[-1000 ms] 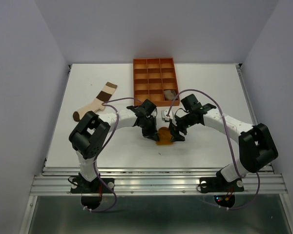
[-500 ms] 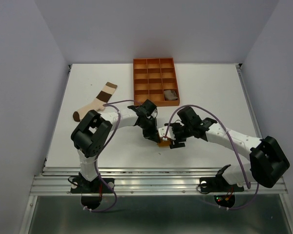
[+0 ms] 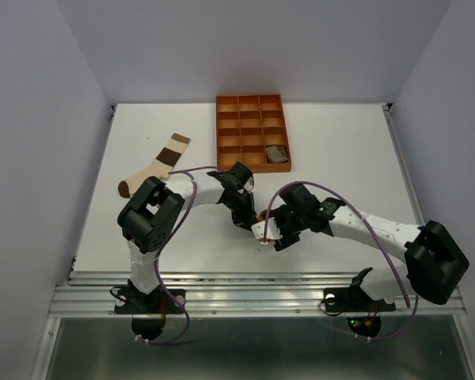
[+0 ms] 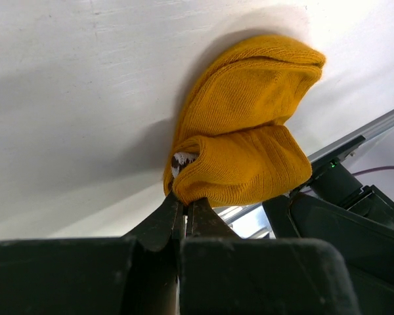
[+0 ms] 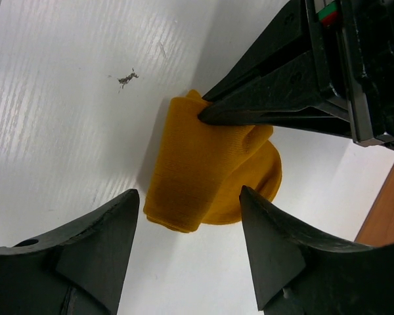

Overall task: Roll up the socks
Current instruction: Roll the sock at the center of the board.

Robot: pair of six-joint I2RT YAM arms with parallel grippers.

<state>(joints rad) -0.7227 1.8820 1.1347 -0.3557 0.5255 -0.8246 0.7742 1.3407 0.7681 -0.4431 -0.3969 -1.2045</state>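
The mustard sock (image 4: 249,131) lies folded over into a loose roll on the white table. My left gripper (image 4: 186,205) is shut on the roll's near edge. In the right wrist view its dark fingertips (image 5: 213,115) pinch the sock's (image 5: 200,170) far top corner. My right gripper (image 5: 190,210) is open, one finger on each side of the roll's near end, touching nothing. From above, both grippers (image 3: 244,218) (image 3: 271,232) meet over the sock and hide most of it. The brown-cream-white sock (image 3: 154,165) lies flat at the left. A rolled taupe sock (image 3: 276,155) sits in a tray compartment.
The orange tray (image 3: 218,127) with square compartments stands at the back centre, just beyond both grippers. The table's metal front rail (image 3: 253,279) runs under the arms. A small dark speck (image 5: 127,78) lies on the table beside the sock.
My right gripper has swung left and toward the front edge, coming over the mustard sock, and its jaws have narrowed a little. The left gripper has kept its pinch and barely moved.
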